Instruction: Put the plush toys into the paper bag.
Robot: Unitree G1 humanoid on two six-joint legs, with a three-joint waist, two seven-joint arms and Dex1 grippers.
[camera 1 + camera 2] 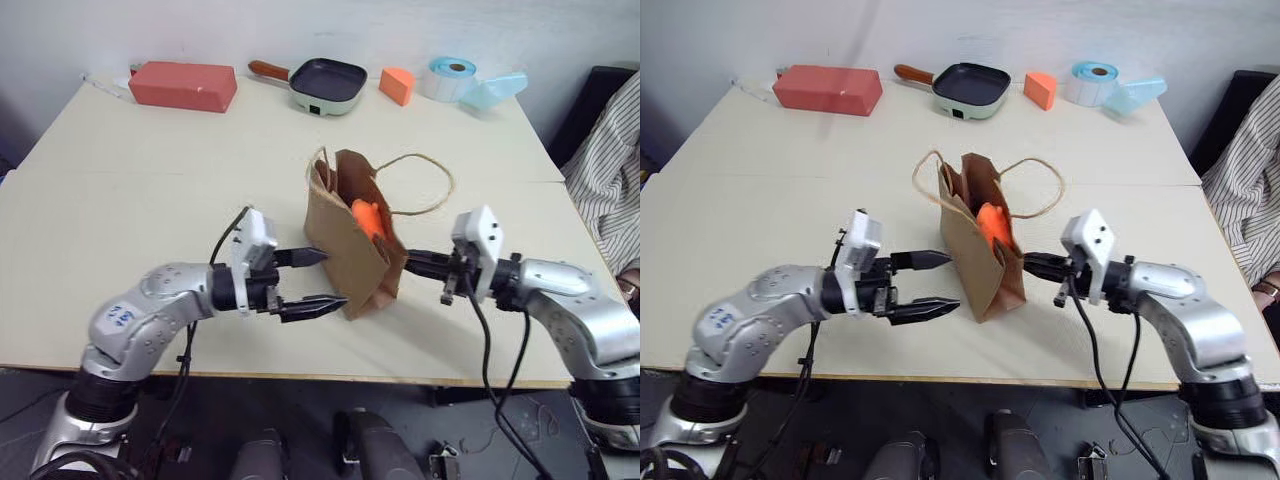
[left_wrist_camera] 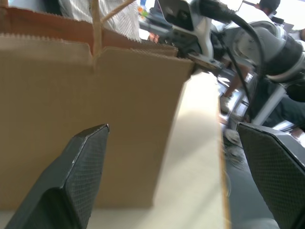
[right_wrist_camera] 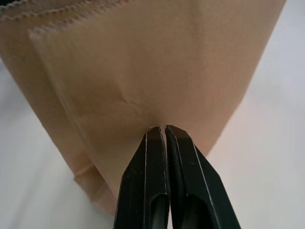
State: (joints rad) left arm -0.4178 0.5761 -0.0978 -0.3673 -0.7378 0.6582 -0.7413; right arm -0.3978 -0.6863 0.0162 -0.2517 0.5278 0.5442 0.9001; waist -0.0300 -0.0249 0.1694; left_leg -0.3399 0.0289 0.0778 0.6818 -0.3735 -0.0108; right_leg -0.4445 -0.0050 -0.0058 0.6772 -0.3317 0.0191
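Cream table (image 1: 120, 200) carries the paper bag (image 1: 345, 250) upright at frame centre, an orange plush toy (image 1: 366, 217) inside; left gripper (image 1: 312, 282) gapes empty beside it, right gripper (image 1: 410, 262) pressed closed, tips against the bag

Brown kraft paper bag (image 1: 345, 240) standing upright near the bench's (image 1: 150, 200) front middle, mouth open, top edge serrated, twisted cord handles (image 1: 425, 185) looping over the rim and drooping away on the far side. Bright orange plush toy (image 1: 366, 217) tucked inside the bag, its top showing just below the rim.
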